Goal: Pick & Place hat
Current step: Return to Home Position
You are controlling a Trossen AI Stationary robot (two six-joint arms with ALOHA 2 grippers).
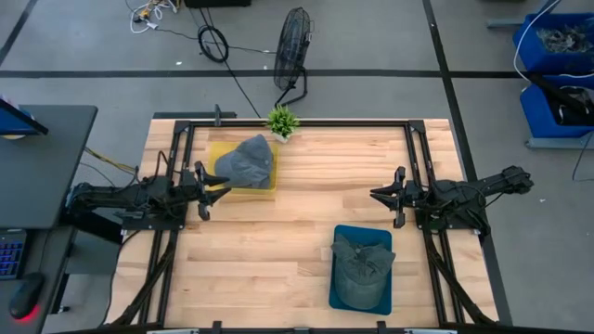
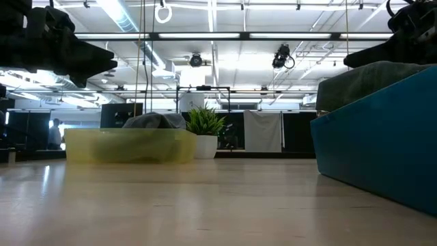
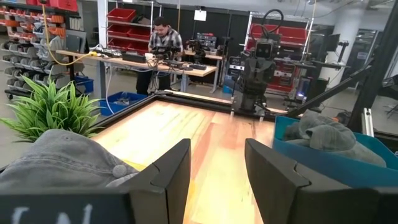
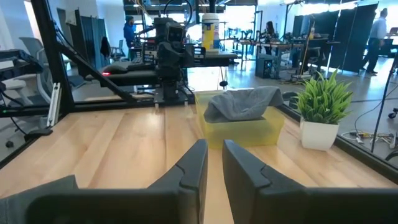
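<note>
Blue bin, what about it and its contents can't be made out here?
- How many caps it holds: the high view shows one merged grey heap over the blue bin.
- Its floor: in the low view its own wall hides it, and the right edge cuts it off.
- Left wrist view: the rim hides the heap's underside, beyond the left gripper.
- Right wrist view: only a grey sliver shows behind the right gripper.

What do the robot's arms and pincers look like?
The left arm and right arm are nearly black, built of chunky jointed pieces. Each ends in a pincer with two flat, angular black fingers; the left pincer and right pincer look alike. A plate by the left fingers carries white marks, too cropped to read.
</note>
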